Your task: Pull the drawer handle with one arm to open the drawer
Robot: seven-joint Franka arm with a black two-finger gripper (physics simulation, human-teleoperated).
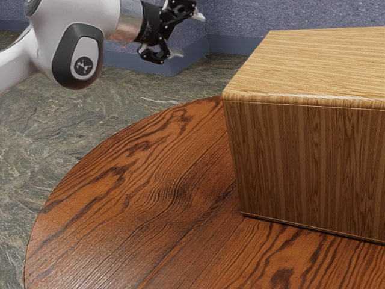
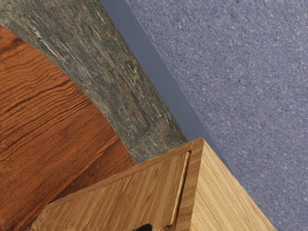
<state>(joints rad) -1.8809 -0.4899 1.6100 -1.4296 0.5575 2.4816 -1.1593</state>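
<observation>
Hanging in the air well above the round wooden table [image 1: 150, 198], my gripper [image 1: 187, 35] stood wide, its two black fingers [image 1: 178, 53] spread apart with nothing between them and nothing touching them. The cabinet [image 1: 307, 120], a light striped wooden box, sat on the table well apart from my gripper, ahead of it and lower, so that its top lay below the level of my fingertips. Between my gripper and the cabinet there was open air, with the grey-green stone floor [image 1: 72, 120] and the table's curved edge beneath.

From my hand's camera I looked down on a near corner of the cabinet [image 2: 226, 202]. On one side of that corner lay the drawer front [image 2: 130, 197], a panel set inside a thin frame, and it sat level with that frame as far as I could tell. A small dark sliver [image 2: 144, 227] showed against this panel; it was too little for me to tell whether it was the handle. The drawer front was turned toward the table's open surface, away from the speckled blue wall [image 1: 271, 15] and its skirting [image 1: 234, 43], which ran behind my gripper and the cabinet.
</observation>
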